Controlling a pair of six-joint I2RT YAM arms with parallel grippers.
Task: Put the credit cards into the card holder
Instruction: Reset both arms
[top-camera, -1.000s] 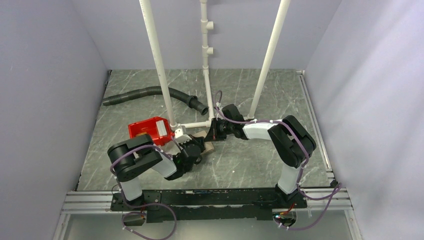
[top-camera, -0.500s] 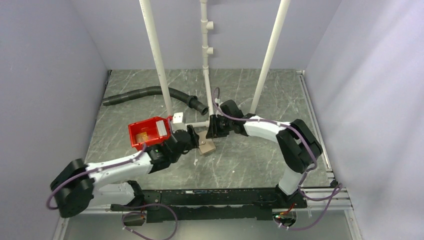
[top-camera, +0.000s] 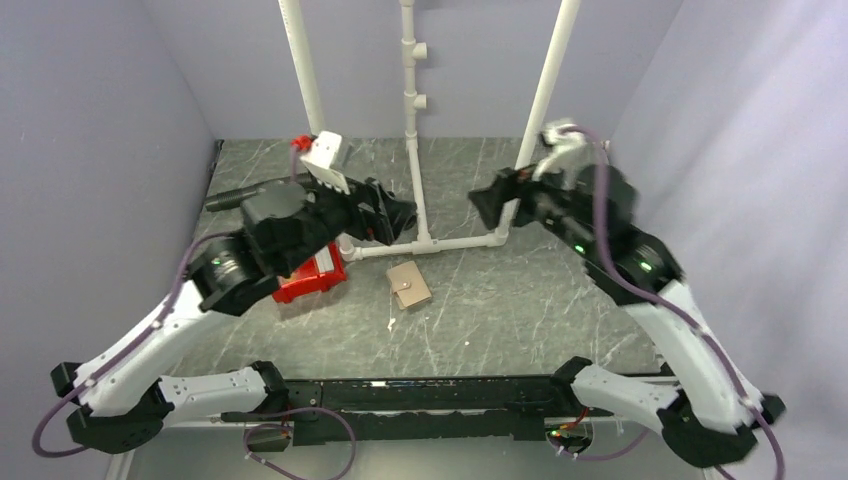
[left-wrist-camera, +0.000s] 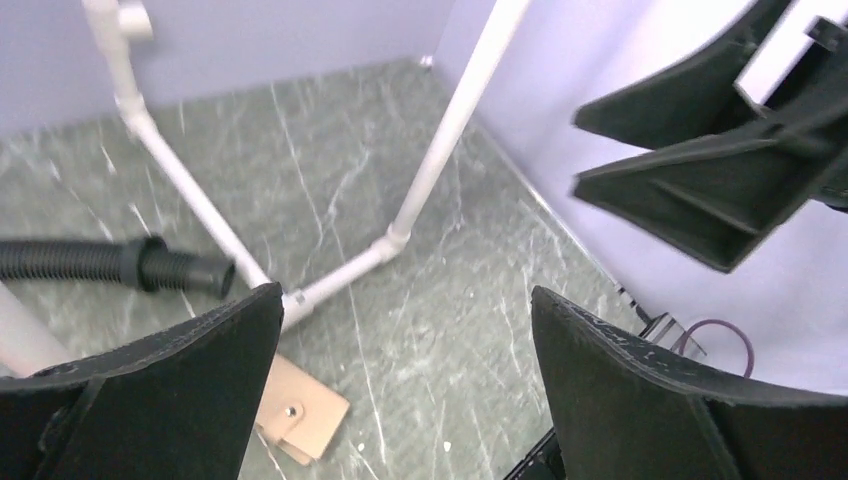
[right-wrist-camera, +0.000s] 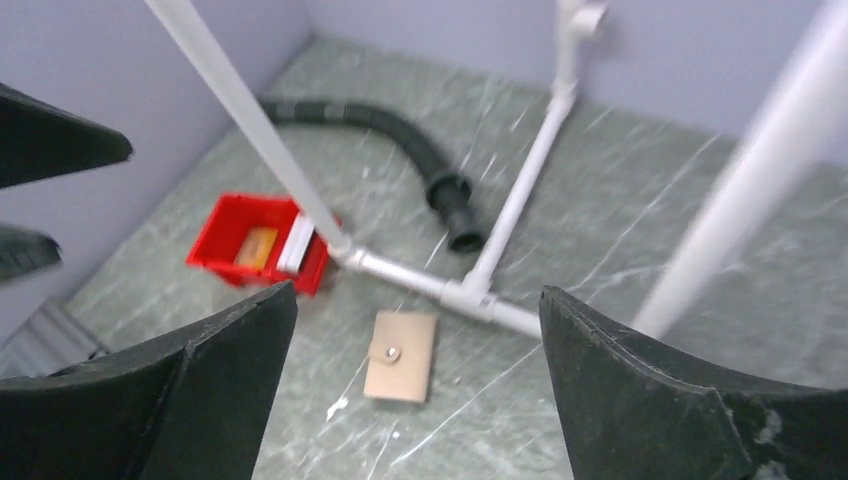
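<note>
Pale lavender walls (top-camera: 100, 120) close in left, back and right. Floor: dark grey-green marbled tabletop (top-camera: 500, 310), thin white veins. White pipe frame (top-camera: 412, 150) at top centre, three uprights joined low. Black corrugated hose (top-camera: 222, 199) lies upper left. Soft, even light; faint shadows.

Fixed overhead and both high wrist views share the card holder (top-camera: 409, 285).

You see a tan holder (top-camera: 408, 285) on a grey-green table (top-camera: 500, 310) veined white like marble. The bin (right-wrist-camera: 240, 275) is red, the pipes (top-camera: 413, 110) white, the hose (right-wrist-camera: 447, 195) black, the walls (top-camera: 100, 150) pale lilac.
</note>
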